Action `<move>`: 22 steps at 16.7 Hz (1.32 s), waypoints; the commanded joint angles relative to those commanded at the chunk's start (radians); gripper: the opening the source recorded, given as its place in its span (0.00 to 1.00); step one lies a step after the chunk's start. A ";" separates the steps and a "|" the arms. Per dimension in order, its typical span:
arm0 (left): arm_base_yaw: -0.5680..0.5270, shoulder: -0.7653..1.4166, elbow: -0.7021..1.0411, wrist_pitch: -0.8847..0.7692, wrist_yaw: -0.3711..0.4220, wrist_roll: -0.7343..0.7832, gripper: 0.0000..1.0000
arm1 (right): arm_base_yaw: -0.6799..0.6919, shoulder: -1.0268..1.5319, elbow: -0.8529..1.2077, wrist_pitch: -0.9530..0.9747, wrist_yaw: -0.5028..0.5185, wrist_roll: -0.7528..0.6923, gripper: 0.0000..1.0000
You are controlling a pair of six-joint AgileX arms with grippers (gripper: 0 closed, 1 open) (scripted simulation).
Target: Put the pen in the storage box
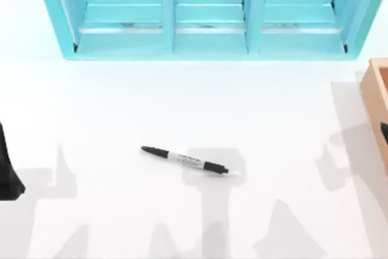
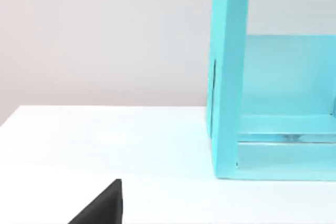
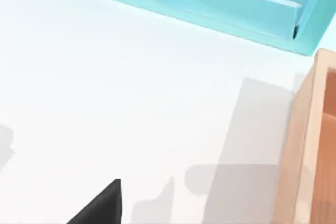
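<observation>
The pen (image 1: 185, 160) lies flat on the white table near the middle, black at both ends with a white labelled barrel, slanting slightly down to the right. The storage box (image 1: 376, 92), a tan wooden box, sits at the table's right edge; its wall (image 3: 307, 145) also appears in the right wrist view. My left gripper (image 1: 7, 174) is parked at the left edge, far from the pen, and a black part of it (image 2: 100, 208) shows in the left wrist view. My right gripper (image 1: 384, 130) is at the right edge over the box, with a black part (image 3: 100, 205) in its wrist view.
A turquoise shelf unit (image 1: 206, 34) with three open compartments stands along the back of the table; its side wall (image 2: 228, 77) shows in the left wrist view. White tabletop (image 1: 194, 101) stretches between the shelf and the pen.
</observation>
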 joint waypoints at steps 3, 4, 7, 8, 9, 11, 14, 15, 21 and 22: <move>0.000 0.000 0.000 0.000 0.000 0.000 1.00 | 0.087 0.278 0.215 -0.171 0.002 -0.049 1.00; 0.000 0.000 0.000 0.000 0.000 0.000 1.00 | 0.117 0.375 0.291 -0.230 0.004 -0.067 1.00; 0.000 0.000 0.000 0.000 0.000 0.000 1.00 | 0.206 0.671 0.530 -0.412 0.011 -0.118 1.00; 0.000 0.000 0.000 0.000 0.000 0.000 1.00 | 0.235 0.768 0.612 -0.471 0.014 -0.135 1.00; 0.000 0.000 0.000 0.000 0.000 0.000 1.00 | 0.264 0.864 0.695 -0.529 0.017 -0.152 1.00; 0.000 0.000 0.000 0.000 0.000 0.000 1.00 | 0.319 1.049 0.862 -0.641 0.023 -0.184 1.00; 0.000 0.000 0.000 0.000 0.000 0.000 1.00 | 0.394 1.300 1.111 -0.789 0.033 -0.227 1.00; 0.000 0.000 0.000 0.000 0.000 0.000 1.00 | 0.417 1.373 1.191 -0.831 0.036 -0.239 1.00; 0.000 0.000 0.000 0.000 0.000 0.000 1.00 | 0.519 1.706 1.614 -1.011 0.053 -0.291 1.00; 0.000 0.000 0.000 0.000 0.000 0.000 1.00 | 0.530 1.738 1.665 -1.027 0.055 -0.295 1.00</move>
